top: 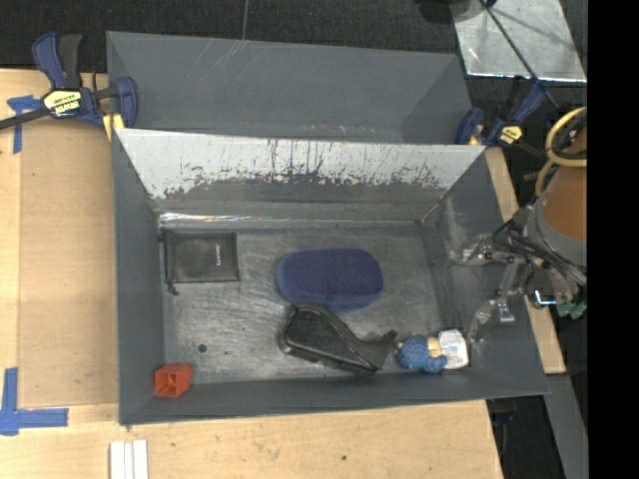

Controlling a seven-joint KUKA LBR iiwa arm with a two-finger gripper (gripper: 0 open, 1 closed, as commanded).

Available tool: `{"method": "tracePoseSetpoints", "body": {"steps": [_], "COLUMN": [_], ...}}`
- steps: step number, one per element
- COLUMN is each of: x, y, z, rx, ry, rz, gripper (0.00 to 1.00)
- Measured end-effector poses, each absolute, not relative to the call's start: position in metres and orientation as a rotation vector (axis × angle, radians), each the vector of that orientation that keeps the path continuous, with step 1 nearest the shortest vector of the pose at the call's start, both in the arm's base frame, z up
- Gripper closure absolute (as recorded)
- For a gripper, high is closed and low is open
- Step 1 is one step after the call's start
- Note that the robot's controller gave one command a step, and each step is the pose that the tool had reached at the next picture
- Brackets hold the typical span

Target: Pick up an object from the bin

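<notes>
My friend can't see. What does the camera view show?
A robot gripper hangs at the right wall of a grey metal bin. On its floor lie a blue oval pad, a black tool, a blue-and-white toy, a red block and a dark square.

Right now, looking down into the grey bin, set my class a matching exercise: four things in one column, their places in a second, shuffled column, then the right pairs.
Things
1. red block
2. blue oval pad
3. dark flat square
4. blue and white toy

Places in the bin, as the camera sees it
A. middle of the floor
B. lower right corner
C. lower left corner
D. upper left, close to the back wall

Pairs: 1-C, 2-A, 3-D, 4-B
</notes>
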State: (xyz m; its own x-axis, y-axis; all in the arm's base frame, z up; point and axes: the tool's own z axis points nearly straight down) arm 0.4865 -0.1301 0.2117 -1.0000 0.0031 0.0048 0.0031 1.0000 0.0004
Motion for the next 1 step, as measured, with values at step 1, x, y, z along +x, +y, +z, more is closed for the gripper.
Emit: {"method": "tracePoseSetpoints", "body": {"steps": [1], "x": [0.5152], "y": [-0.1102], "z": [0.0906], "rx": [0.293], "ry": [-3.128], "rz": [0.008], "gripper": [0.00]}}
